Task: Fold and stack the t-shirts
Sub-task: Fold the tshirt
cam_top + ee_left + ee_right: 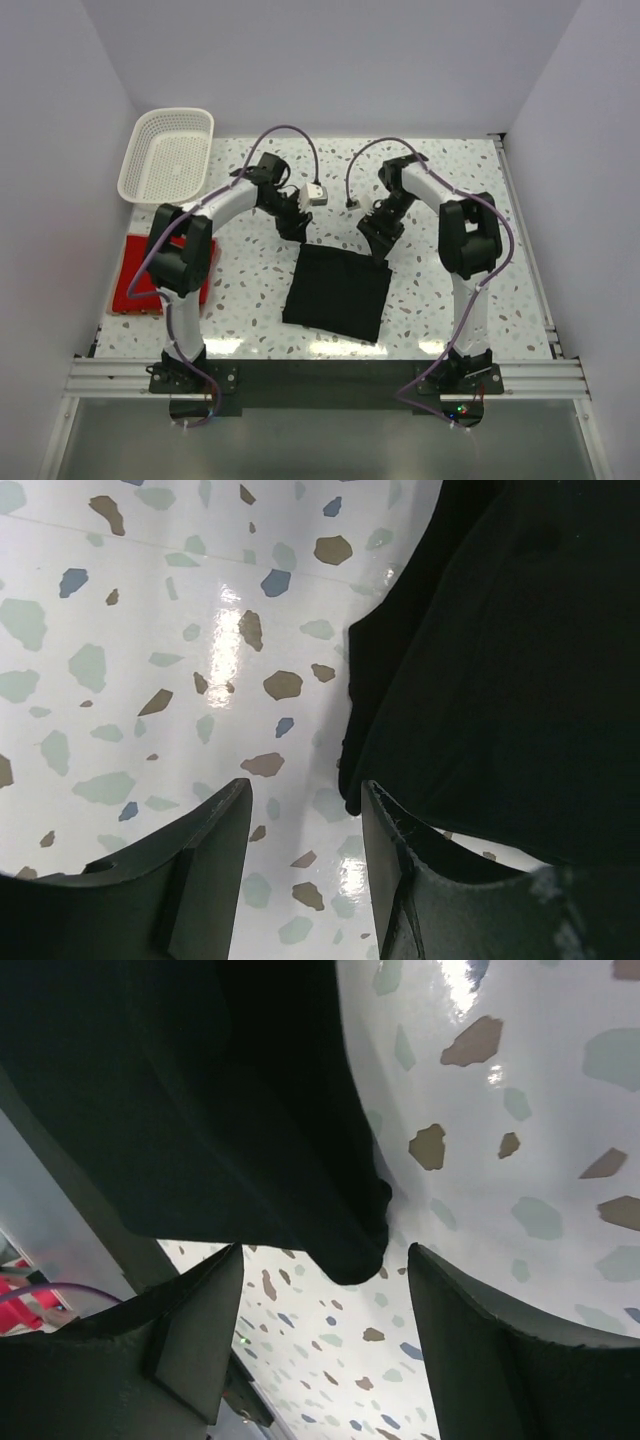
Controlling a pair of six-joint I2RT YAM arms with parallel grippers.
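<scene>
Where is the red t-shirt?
In the top view, the bright red cloth t-shirt lies at the table's left edge, near the white plastic lattice basket, partly behind the left arm.

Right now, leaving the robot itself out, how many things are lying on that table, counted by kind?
T-shirts: 2 (the black t-shirt and the red t-shirt)
Baskets: 1 (the white basket)
Total: 3

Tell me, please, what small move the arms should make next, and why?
Probably close both grippers on the cloth: the left end effector and right end effector stand open, gripping nothing, at the far corners of the black t-shirt, which lies folded flat.
</scene>
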